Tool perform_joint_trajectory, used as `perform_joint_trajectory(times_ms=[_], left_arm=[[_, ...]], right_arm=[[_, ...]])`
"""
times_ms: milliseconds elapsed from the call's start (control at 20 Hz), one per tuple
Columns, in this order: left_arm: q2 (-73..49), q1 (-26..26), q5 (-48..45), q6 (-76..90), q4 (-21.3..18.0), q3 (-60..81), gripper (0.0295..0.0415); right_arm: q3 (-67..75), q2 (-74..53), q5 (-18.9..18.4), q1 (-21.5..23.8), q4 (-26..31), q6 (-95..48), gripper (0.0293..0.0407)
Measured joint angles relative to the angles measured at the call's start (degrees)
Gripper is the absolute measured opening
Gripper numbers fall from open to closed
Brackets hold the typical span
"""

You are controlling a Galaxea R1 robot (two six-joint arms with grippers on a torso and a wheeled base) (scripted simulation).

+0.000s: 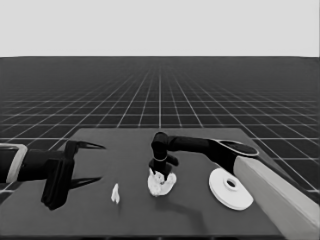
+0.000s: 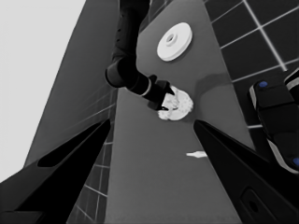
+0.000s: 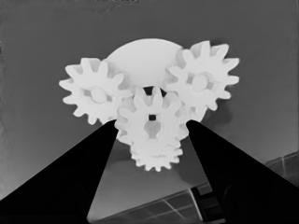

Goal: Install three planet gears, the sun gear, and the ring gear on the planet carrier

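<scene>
Smaller round part [image 3: 140,58] sits mid-bench, slightly right of centre, flat. Gears on it: one to either side [image 3: 96,95] [image 3: 201,79], another at the near edge [image 3: 156,156], mostly hidden under a fourth gear [image 3: 150,119]. That fourth gear sits between the right hand's [image 1: 161,172] fingers, over the centre hole of the round part. The right wrist view shows the fingertips flanking its teeth, touching or very nearly so. Judged as grasping the centre gear, though whether contact is firm cannot be settled from these views.

Key relation: the held gear lies straight ahead of the right hand, between the tips, its axis vertical and roughly in line with the centre hole beneath. It appears to overlap the teeth of the neighbours rather than sit level with them. Judgement: sun gear mid-insertion, not yet seated. The next move likely calls for a straight push down with teeth meshed; misalignment could jam or nudge the side gears.

Larger round part [image 1: 230,188] lies flat on the bench right of the stack, apart from it, partly under the right forearm. Not yet installed.

Thin white piece [image 1: 115,193] lies left of the stack, well apart.

Left hand [image 1: 92,162] waits over the bench's left end, fingers spread, released, holding nothing. The right arm is plainly the nearer.
</scene>
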Motion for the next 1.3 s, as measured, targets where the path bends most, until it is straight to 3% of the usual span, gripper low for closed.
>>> perform_joint_trajectory(times_ms=[1300], left_arm=[[0.0,0.0,0.0,0.0,0.0,0.0,0.0385]], right_arm=[[0.0,0.0,0.0,0.0,0.0,15.6,0.0309]])
